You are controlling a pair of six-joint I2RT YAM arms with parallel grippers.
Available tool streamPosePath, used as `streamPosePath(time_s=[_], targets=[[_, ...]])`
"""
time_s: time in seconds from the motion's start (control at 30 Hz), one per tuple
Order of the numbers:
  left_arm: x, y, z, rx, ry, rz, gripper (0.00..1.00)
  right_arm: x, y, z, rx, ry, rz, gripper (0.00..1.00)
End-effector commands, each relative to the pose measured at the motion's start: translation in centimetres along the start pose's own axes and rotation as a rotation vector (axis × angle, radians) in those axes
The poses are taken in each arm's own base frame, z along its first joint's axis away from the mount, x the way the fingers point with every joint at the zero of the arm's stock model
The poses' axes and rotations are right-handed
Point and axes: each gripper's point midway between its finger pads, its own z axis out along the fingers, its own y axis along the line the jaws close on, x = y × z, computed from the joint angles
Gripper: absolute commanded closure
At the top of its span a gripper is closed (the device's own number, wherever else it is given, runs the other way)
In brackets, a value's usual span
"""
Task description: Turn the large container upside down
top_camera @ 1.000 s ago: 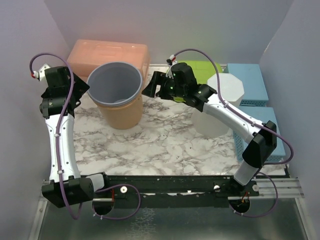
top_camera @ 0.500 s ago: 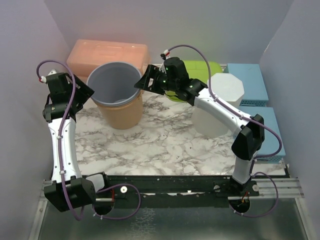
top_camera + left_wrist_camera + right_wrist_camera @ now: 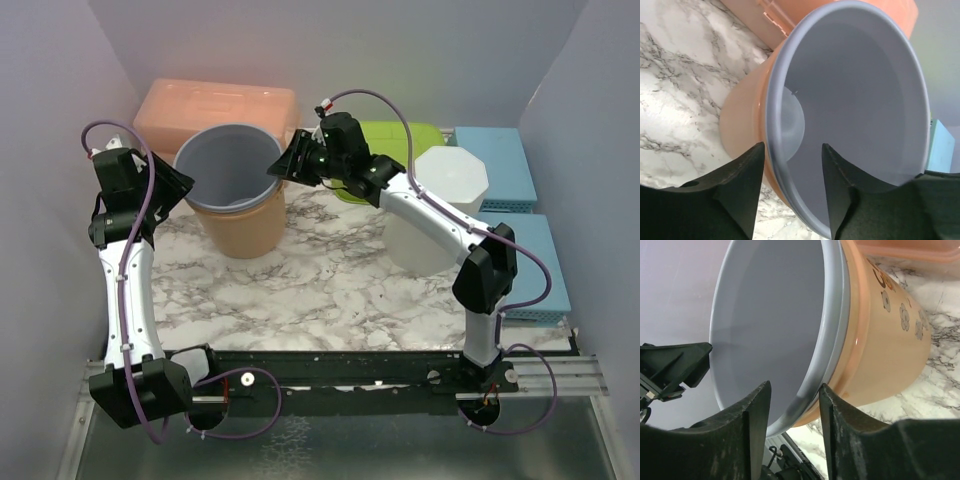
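Left gripper [image 3: 790,150] and right gripper [image 3: 792,390] straddle the large container [image 3: 235,205] rim at left and right, jaws spread and unclamped, positioned for a balanced two-sided inversion grip.

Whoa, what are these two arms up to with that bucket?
Two robot arms are getting set to flip the large orange container. It stands upright on the marble table, mouth up. The left claw and right claw each straddle its grey rim on opposite sides, both open, neither clamped on yet.
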Motion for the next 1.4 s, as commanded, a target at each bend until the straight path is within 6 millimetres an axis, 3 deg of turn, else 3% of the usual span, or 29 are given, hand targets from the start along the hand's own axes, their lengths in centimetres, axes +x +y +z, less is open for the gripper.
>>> streamPosePath(time_s=[0.0,0.23,0.3,0.43,0.53,0.7,1.0,1.27,1.37], targets=[[-0.1,-1.2,-0.8,0.076,-0.010,0.026,0.51,-0.1,1.0,0.6,-0.047,0.022,-0.001,0.53],[1.5,-0.6,-0.3,0.088,0.038,0.027,0.58,-0.4,0.4,0.6,-0.010,0.002,0.007,0.51],[1.6,-0.5,-0.2,0.087,0.037,0.025,0.59,-0.5,0.3,0.7,-0.007,-0.003,0.003,0.56],[1.5,-1.1,-0.3,0.112,0.034,0.027,0.63,-0.5,0.9,0.6,-0.032,0.001,-0.001,0.77],[0.9,-1.6,-0.8,0.128,0.015,0.033,0.69,-0.4,1.4,0.2,-0.054,0.009,-0.004,0.82],[0.4,-3.2,-1.9,0.194,0.001,0.053,0.89,-0.4,2.1,-0.6,-0.076,0.017,-0.021,0.92],[-1.1,-4.2,-2.8,0.207,-0.046,0.063,0.92,0.0,3.9,-1.3,-0.152,0.068,-0.045,0.93],[-2.4,-5.8,-3.6,0.249,-0.066,0.077,0.94,-0.6,7.0,-2.9,-0.280,0.063,-0.049,0.92],[-2.6,-6.1,-3.7,0.255,-0.069,0.077,0.96,-0.9,7.0,-2.8,-0.274,0.043,-0.015,0.91]])
